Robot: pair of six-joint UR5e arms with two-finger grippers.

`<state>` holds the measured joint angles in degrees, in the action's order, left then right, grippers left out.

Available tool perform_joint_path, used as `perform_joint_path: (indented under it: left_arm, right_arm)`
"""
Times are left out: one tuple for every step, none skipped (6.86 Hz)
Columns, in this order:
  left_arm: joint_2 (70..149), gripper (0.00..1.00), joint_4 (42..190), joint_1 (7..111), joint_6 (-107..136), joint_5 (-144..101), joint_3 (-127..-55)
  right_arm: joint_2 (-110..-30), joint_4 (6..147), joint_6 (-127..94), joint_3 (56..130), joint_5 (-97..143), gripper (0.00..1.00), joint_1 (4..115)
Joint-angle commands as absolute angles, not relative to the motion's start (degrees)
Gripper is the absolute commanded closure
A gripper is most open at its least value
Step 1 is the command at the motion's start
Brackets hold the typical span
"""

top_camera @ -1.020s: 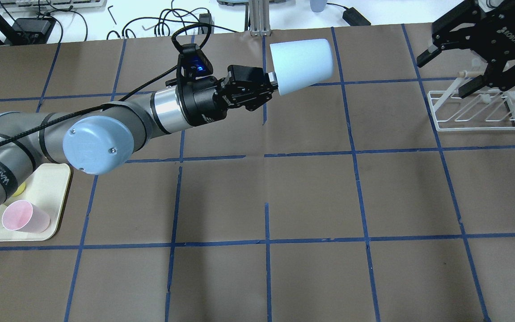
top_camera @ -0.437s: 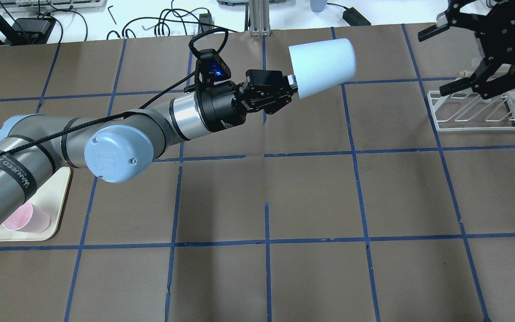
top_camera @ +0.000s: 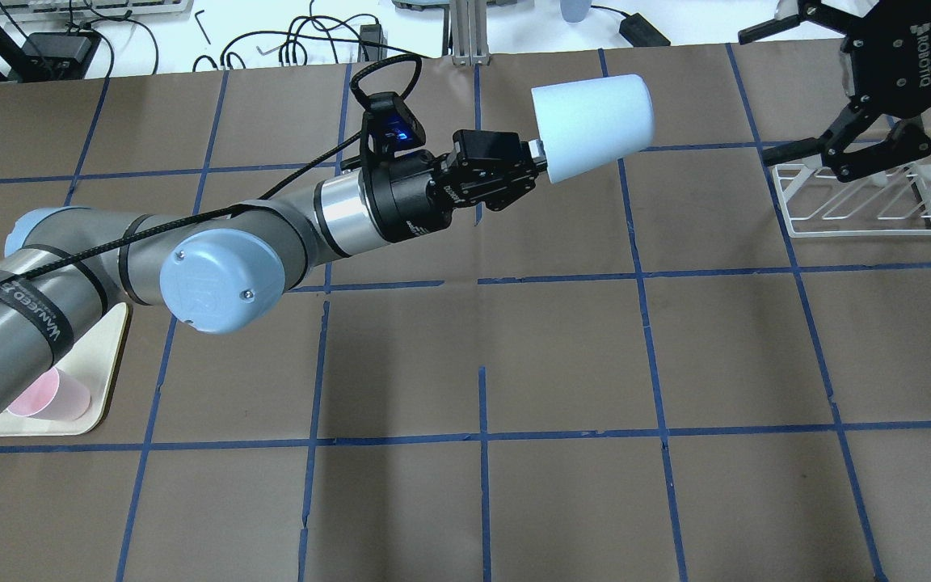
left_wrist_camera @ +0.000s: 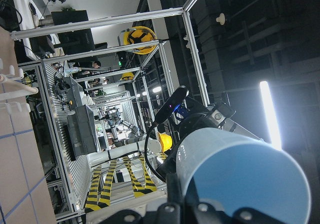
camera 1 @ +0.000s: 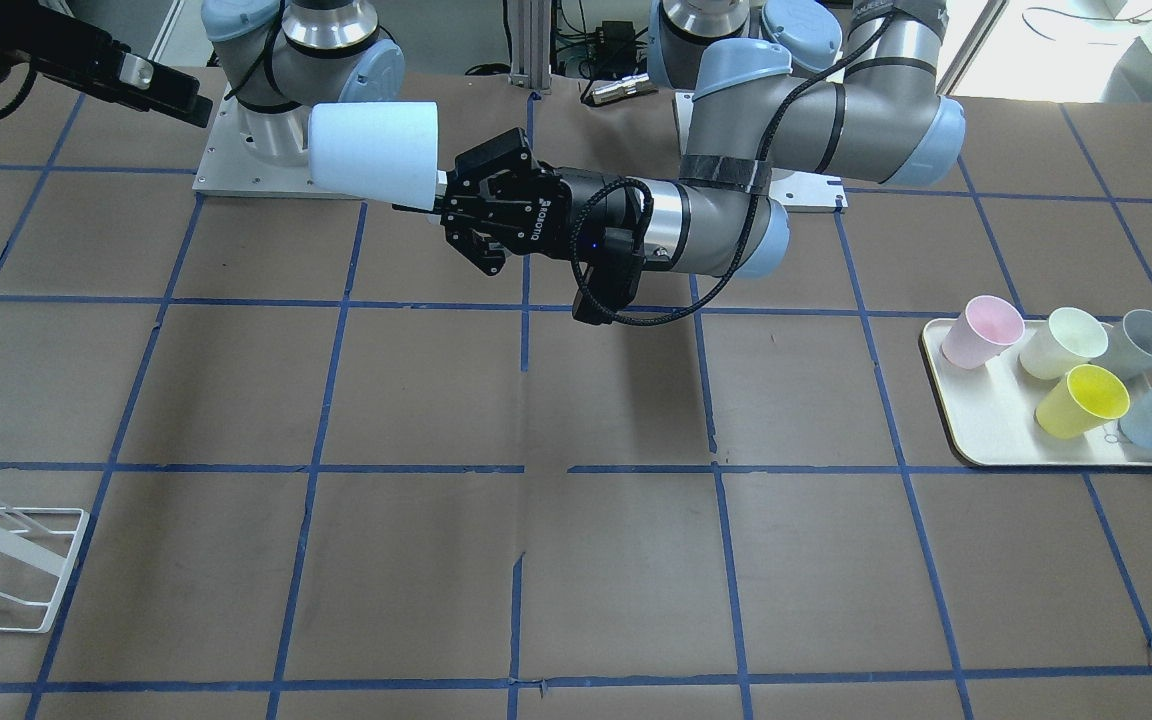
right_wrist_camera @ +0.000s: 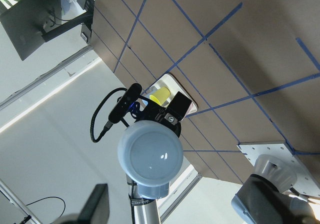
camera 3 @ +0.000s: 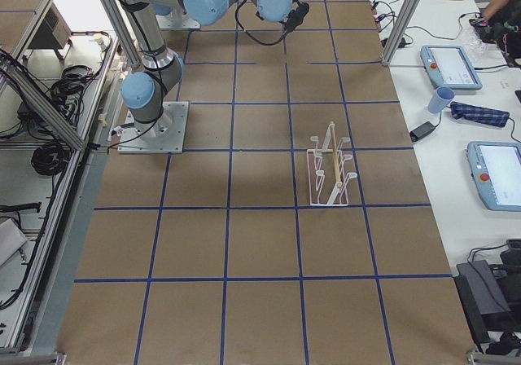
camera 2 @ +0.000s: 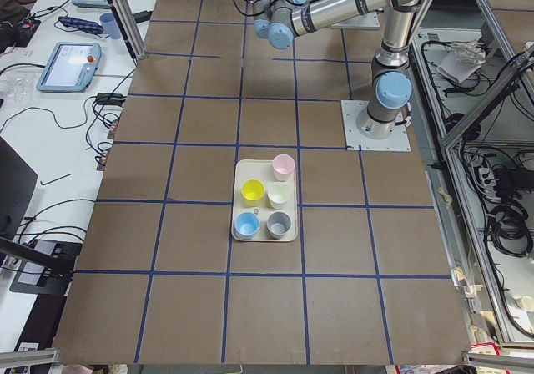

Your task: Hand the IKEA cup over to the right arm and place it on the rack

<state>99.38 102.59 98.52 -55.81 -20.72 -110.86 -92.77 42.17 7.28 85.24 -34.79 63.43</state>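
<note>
The brand name ROBOTIQ stands in white letters on the black body of the right gripper (top_camera: 756, 95), seen in the overhead view near the top right corner. The same word, again in white, shows on the black body of the left gripper (camera 1: 443, 195) in the front-facing view; in the overhead view it appears upside down and is harder to read. A black strap (top_camera: 29, 311) around the left arm (top_camera: 207, 279) carries white capitals that begin WANEED — the rest curves out of sight.
</note>
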Motion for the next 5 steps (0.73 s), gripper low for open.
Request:
perform_joint_path:
  left_arm:
    - [99.32,1.0,102.74,98.7,-55.81,-20.65,-110.92]
    - [99.32,1.0,102.74,98.7,-55.81,-20.65,-110.92]
    - [99.23,1.0,102.74,98.7,-55.81,-20.65,-110.92]
    - [99.32,1.0,102.83,98.7,-55.81,-20.65,-110.83]
    - [99.32,1.0,102.75,98.7,-55.81,-20.65,-110.92]
  right_arm:
    - [-92.64,37.38,5.9,85.34,-34.37,0.0,63.81]
    - [-92.38,33.61,5.45,85.52,-34.19,0.0,63.98]
    - [-92.11,32.79,3.88,86.21,-34.1,0.0,64.07]
    - [-92.11,33.31,-1.35,86.39,-34.19,0.0,64.42]
    - [-91.94,33.66,-2.8,86.66,-33.41,0.0,65.38]
